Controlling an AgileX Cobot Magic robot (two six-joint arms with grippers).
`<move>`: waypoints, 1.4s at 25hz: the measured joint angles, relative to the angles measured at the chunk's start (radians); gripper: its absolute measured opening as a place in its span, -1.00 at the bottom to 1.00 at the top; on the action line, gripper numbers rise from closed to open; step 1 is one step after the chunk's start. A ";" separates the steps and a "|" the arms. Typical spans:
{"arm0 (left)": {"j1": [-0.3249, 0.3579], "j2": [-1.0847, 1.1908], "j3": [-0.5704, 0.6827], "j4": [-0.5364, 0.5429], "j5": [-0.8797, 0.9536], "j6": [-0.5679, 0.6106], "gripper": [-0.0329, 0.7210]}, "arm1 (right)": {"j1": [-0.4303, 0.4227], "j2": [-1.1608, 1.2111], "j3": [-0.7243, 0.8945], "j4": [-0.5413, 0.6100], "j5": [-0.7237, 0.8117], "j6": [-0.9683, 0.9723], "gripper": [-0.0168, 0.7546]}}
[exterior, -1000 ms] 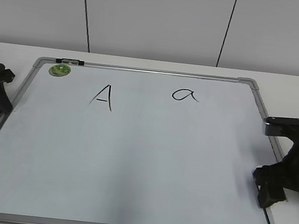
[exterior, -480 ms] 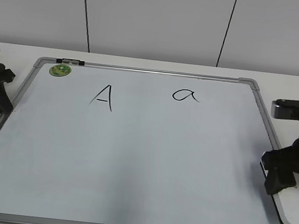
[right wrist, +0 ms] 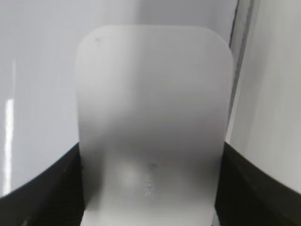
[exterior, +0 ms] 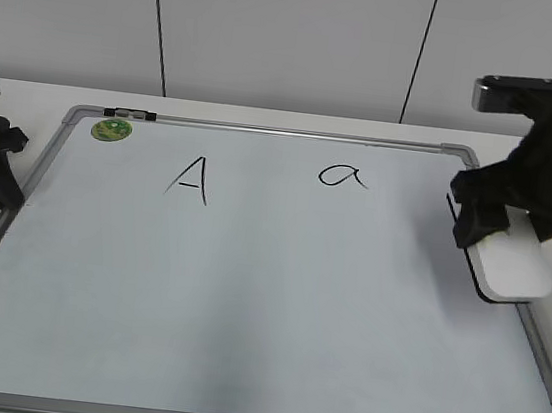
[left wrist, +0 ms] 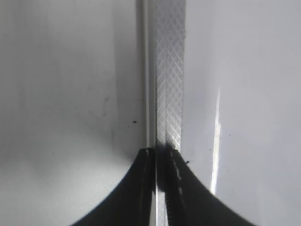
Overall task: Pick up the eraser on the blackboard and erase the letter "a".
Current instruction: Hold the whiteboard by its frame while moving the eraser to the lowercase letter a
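Observation:
The white eraser [exterior: 515, 268] is held between the jaws of my right gripper [exterior: 500, 234], lifted over the right edge of the blackboard [exterior: 243, 313]. It fills the right wrist view [right wrist: 150, 108], with the dark jaws [right wrist: 150, 193] on both of its sides. The lowercase "a" [exterior: 343, 177] is written at the upper middle-right of the board, to the left of the eraser and apart from it. My left gripper [exterior: 3, 195] sits at the board's left edge. In the left wrist view its jaws [left wrist: 162, 153] are closed on the silver frame [left wrist: 170, 70].
An uppercase "A" [exterior: 190, 178] is written left of centre. A round green sticker [exterior: 111, 129] and a small black-and-white marker [exterior: 129, 113] are at the board's far left corner. A white panelled wall stands behind the table.
My right gripper has lifted the eraser from the board's near right corner. It has carried the eraser up and back along the right edge, closer to the "a". The left arm has not moved.

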 joint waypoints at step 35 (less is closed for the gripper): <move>0.000 0.000 0.000 -0.019 0.010 0.002 -0.83 | 0.037 0.782 -1.018 -0.002 0.297 -0.050 0.41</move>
